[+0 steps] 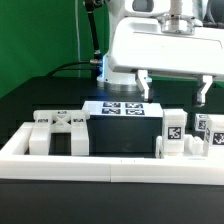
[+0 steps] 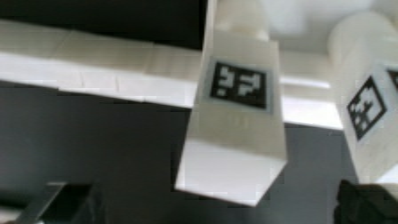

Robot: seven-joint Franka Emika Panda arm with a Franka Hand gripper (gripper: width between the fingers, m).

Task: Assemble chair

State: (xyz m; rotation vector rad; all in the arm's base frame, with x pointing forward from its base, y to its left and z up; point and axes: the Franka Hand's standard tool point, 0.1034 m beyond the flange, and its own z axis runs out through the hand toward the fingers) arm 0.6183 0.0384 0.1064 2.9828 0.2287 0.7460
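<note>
Two long white chair posts in the wrist view: near post (image 2: 228, 150) in the middle and cut-off post (image 2: 365, 150), partly out of the picture. One square black-and-white tag (image 2: 240, 86) on the camera-facing side of each. Blocky patterns only, not readable as letters or a brand. Long axes nearly parallel, slightly splayed, each with one end toward the white border rail (image 2: 89, 65), crossing its line rather than running along it. Standing on end, not lying flat. Dark table (image 2: 107, 140) beside and between them.

Toward the exterior view's right, three tagged chair pieces (image 1: 172, 131) side by side just behind the rail, tags facing the camera. Toward the exterior view's left, several blocky chair pieces (image 1: 55, 132), white, also close against the rail, small tags showing. Well apart, these two groups, with a dark stretch between. Behind that gap, marker board (image 1: 122, 108) flat on the table, carrying several tags of its own.

Above the right-hand group, gripper (image 1: 174, 90) hanging with fingers spread wide, clamping nothing, clear of every piece. Dark fingertips (image 2: 54, 205) just showing at the edge of the wrist view, one on either side of the near post's end, apart from it in the picture.
</note>
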